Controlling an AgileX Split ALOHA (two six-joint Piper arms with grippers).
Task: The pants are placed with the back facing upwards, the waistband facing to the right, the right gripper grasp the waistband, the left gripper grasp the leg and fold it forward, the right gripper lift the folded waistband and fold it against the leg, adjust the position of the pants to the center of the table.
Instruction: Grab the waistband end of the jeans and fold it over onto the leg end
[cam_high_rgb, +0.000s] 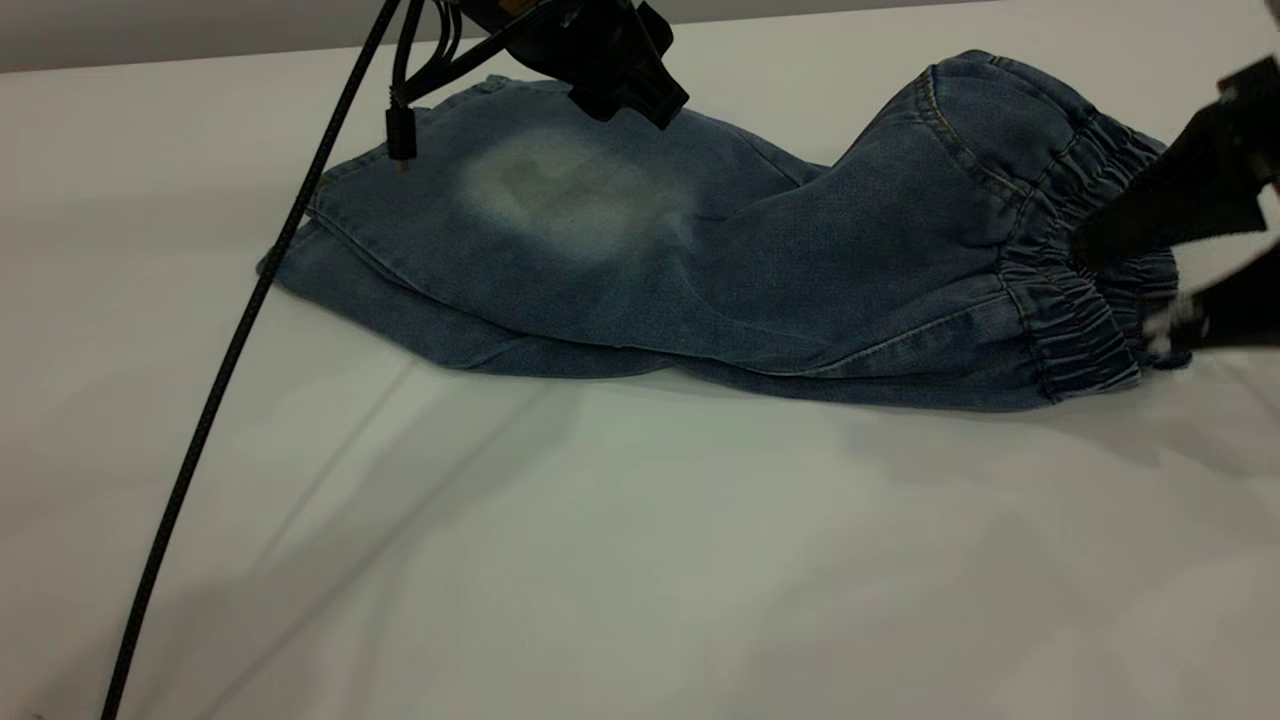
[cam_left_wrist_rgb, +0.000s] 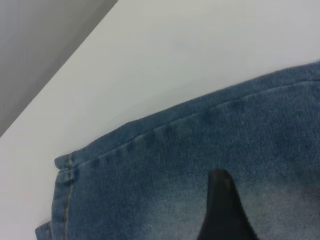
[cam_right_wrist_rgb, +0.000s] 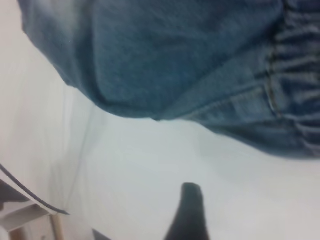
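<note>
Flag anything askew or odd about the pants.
The pants are folded lengthwise, but the edges don't line up: the lower layer sticks out along the near and left side. A pale faded patch marks the top leg.

dim, cool light | soft shadows on table (cam_high_rgb: 640, 560) | right wrist view blurred

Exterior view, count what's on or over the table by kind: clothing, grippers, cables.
Clothing: 1, the pants, folded lengthwise on the table.
Grippers: 2, the left gripper over the leg, the right gripper at the waistband.
Cables: at least 2, the long black cable and shorter cabling at the left gripper.
Total: at least 5.
</note>
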